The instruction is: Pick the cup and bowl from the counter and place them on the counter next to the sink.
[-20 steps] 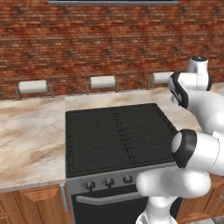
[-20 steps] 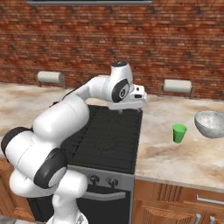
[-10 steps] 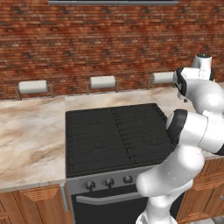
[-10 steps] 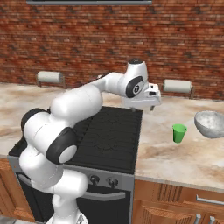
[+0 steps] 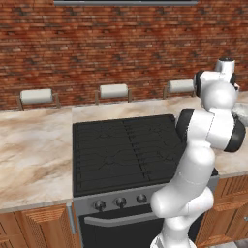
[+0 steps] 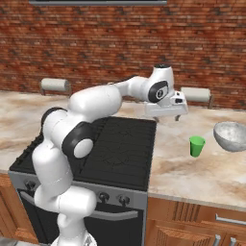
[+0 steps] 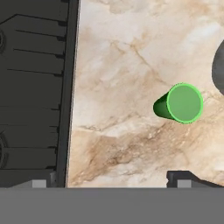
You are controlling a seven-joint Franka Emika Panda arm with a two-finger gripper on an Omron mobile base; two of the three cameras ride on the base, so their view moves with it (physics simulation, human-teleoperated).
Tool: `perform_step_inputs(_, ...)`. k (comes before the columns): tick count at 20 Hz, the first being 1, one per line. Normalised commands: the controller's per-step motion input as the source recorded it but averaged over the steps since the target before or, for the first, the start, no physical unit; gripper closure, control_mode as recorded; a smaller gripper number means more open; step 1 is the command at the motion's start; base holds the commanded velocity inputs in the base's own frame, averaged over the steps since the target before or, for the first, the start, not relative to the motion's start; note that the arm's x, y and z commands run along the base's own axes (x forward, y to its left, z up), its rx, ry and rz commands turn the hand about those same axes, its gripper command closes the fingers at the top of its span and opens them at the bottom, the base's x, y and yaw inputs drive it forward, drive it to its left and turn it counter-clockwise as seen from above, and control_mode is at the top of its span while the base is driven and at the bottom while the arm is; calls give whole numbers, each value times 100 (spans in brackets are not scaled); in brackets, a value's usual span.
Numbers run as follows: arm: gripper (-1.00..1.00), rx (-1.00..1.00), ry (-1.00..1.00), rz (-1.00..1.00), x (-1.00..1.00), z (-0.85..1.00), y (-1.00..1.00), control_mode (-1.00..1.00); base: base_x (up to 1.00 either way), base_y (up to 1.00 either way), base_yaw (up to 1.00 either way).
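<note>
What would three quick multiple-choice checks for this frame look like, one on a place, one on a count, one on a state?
1. Where does the cup stand?
A. on the stove top
B. on the counter between the stove top and the bowl
C. inside the bowl

2. How many paper towel rolls hang along the brick wall in the left base view?
A. one
B. three
C. five

3. What state is the gripper in?
A. open and empty, above the edge of the stove top
B. shut on the cup
C. shut on the bowl

Answers:
1 B: the green cup sits on the marbled stone, with the bowl apart on its far side.
2 B: three rolls line the wall.
3 A: the fingers stand wide apart in the hand view, with the cup untouched on the counter.
</note>
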Motion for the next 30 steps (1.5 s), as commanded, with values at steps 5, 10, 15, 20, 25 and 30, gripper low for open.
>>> perform_step_inputs(5, -100, 0, 0, 0, 12, -19, -6, -100, 0, 0, 0)
perform_step_inputs(10, -100, 1, 2, 0, 0, -16, 0, -100, 0, 0, 0)
perform_step_inputs(15, -100, 0, 0, 0, 13, -45, 0, -100, 0, 0, 0)
perform_step_inputs(20, -100, 1, 0, 0, 22, -40, -3, -100, 0, 0, 0)
perform_step_inputs(25, -100, 3, 0, 0, 22, -31, -20, -100, 0, 0, 0)
perform_step_inputs(30, -100, 9, 0, 0, 16, -36, -40, -100, 0, 0, 0)
